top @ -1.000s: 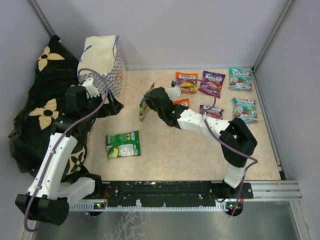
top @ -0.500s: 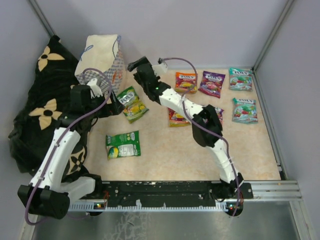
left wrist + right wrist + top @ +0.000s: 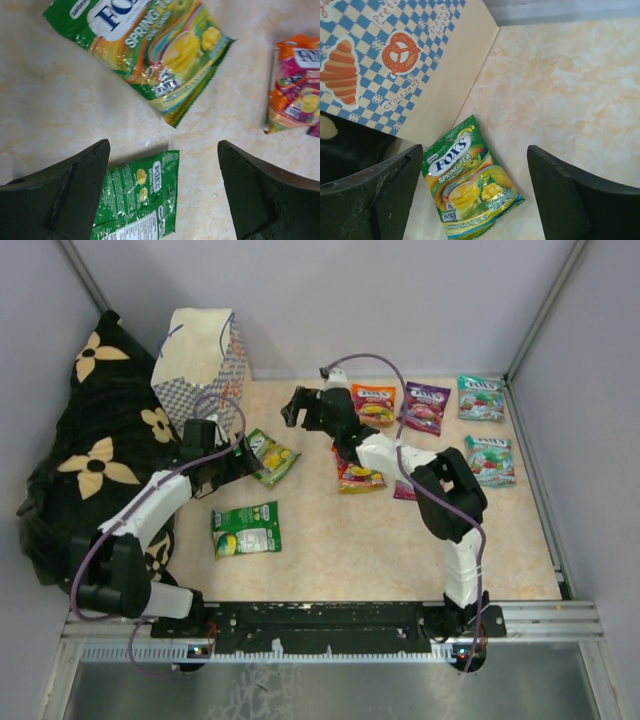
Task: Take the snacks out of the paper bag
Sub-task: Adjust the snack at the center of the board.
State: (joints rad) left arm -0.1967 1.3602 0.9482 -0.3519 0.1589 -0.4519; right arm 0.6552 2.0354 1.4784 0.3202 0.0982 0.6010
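- The paper bag [image 3: 200, 355] stands upright in the far left corner of the table [image 3: 330, 560], against the black cloth [image 3: 120, 410]. From here I cannot see into its mouth, so I can't tell if anything is left inside.
- Snacks lie out on the table. A green pouch [image 3: 470, 185] is face up just beside the bag's foot, and a second green pouch [image 3: 245, 528] is face down nearer the arms. An orange pouch [image 3: 372, 403], a purple pouch [image 3: 423, 405] and a teal pouch [image 3: 481, 397] lie along the far edge.
- The left gripper [image 3: 162, 150] has its fingers spread wide with nothing between them, and it hangs over the gap between the two green pouches.
- The right gripper [image 3: 472, 150] is likewise spread and empty, looking down on the face-up green pouch and the bag's checkered side.
- The pouches look light, flat and slick — glossy film that will likely crinkle and slide rather than hold its shape. I'd pinch one by a crimped end seam or a corner, not across the lumpy middle.
- The bag looks light enough to tip — thin paper that creases. The rim seems a surer hold than the thin cord handles.
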